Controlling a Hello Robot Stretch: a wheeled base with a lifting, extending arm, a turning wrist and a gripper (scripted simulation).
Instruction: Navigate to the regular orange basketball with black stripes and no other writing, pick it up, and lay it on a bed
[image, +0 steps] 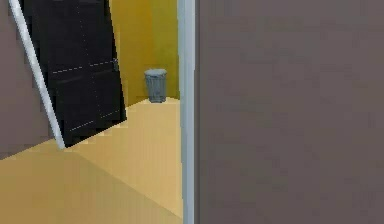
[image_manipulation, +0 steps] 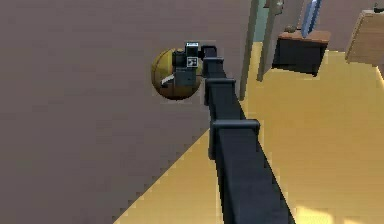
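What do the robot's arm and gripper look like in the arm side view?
The arm is a dark, square bar built of stepped segments. Near its far end sit small white squares with black marks. The gripper beside them is dark.

Forward view: everything from 12 round to 5 o'clock is walled off by a grey-brown wall (image: 290, 110). The yellow floor (image: 110, 170) is left open from 6 to 9, hemmed by a dark door (image: 75, 65) at 10 and a grey bin (image: 155, 85) near 12. Arm side view: the gripper (image_manipulation: 175, 72) is backed by a side wall (image_manipulation: 80, 100) from 7 to 12; passage is offered at 3, with a dark cabinet (image_manipulation: 300, 50) at 1.
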